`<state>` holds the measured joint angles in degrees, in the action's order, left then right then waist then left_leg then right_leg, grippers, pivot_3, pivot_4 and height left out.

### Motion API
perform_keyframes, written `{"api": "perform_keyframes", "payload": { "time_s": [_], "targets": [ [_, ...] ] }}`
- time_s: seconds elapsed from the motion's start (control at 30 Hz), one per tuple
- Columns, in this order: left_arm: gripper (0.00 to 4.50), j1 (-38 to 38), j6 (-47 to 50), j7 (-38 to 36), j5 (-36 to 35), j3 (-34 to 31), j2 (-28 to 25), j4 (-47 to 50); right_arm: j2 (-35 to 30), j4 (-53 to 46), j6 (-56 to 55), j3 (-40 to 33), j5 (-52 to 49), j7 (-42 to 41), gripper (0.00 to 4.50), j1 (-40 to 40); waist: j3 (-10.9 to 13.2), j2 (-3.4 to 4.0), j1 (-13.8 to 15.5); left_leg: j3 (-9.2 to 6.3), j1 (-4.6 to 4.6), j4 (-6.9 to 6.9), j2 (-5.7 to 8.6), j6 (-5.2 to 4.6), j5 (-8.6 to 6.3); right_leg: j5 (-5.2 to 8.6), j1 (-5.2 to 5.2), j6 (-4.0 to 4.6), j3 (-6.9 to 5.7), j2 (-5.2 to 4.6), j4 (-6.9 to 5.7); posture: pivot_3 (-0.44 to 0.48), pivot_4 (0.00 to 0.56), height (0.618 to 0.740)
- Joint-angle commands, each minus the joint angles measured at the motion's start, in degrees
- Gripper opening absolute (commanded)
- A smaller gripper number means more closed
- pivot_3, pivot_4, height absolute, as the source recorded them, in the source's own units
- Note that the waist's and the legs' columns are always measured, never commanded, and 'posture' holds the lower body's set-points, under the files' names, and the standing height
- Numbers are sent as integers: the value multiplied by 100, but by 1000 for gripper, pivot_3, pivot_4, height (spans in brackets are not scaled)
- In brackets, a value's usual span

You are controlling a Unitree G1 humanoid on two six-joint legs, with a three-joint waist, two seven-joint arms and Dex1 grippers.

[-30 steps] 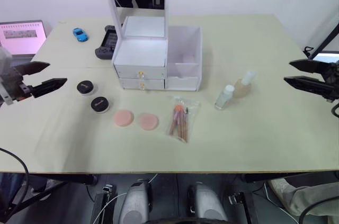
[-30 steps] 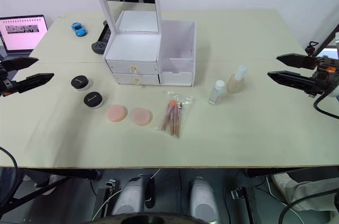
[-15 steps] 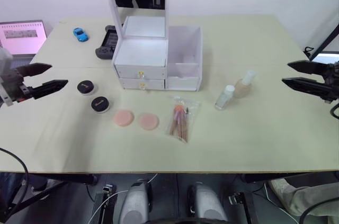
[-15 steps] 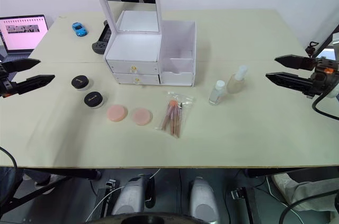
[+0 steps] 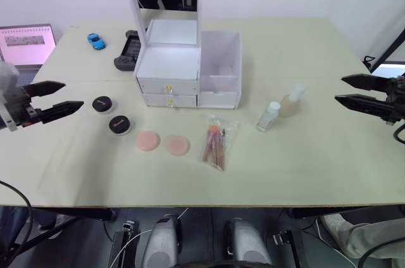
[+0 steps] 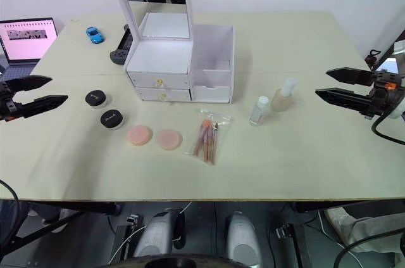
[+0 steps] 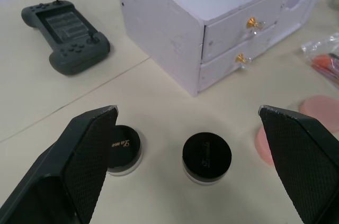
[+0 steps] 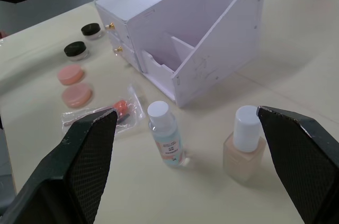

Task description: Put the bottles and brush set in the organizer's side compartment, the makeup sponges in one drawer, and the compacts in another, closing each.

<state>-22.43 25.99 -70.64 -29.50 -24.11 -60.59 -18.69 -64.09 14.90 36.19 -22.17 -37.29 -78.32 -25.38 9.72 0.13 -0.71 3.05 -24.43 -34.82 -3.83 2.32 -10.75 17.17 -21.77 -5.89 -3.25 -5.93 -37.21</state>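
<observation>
On the counter (image 5: 304,173), the organizer (image 5: 186,65) stands at the back, its side compartment (image 5: 220,68) on its right. Before it lie the compacts (image 5: 111,114) at left, then the makeup sponges (image 5: 162,143), the brush set (image 5: 217,142), and the bottles (image 5: 279,109) at right.

Left hand (image 5: 63,97) with two tapered black fingers, right hand (image 6: 329,84) alike, orange mark, black cable

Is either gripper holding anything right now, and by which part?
Nothing is held. The left gripper and right gripper are both open and empty.
</observation>
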Motion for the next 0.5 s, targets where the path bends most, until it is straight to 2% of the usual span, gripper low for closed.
{"api": "perform_keyframes", "payload": {
  "time_s": [0.03,0.17,0.27,0.5],
  "targets": [
    [4500,114,207,54,-244,-294,-63,407,-118,-588,290,-33,-204,157,4450,-229,0,0,-7,0,0,0,0,0,0,0,0,0,1,0,0,0,150,740],
    [4500,449,920,460,-821,-444,326,1443,15,-1516,567,124,-387,443,4450,-297,0,0,-13,-1,0,2,-3,0,0,0,-4,1,3,1,-3,0,150,740],
    [4500,508,1146,818,-980,-359,560,2039,204,-1961,807,293,-506,831,4450,-452,-1,-13,-5,-2,0,0,-3,0,0,0,-3,1,4,1,-3,0,150,740],
    [4500,93,1964,1926,-1810,-10,1180,3736,565,-2901,1257,456,-732,1623,4450,-508,7,-40,76,-7,-5,-12,-2,0,0,-2,5,1,4,1,-2,0,150,740]
  ]
}}
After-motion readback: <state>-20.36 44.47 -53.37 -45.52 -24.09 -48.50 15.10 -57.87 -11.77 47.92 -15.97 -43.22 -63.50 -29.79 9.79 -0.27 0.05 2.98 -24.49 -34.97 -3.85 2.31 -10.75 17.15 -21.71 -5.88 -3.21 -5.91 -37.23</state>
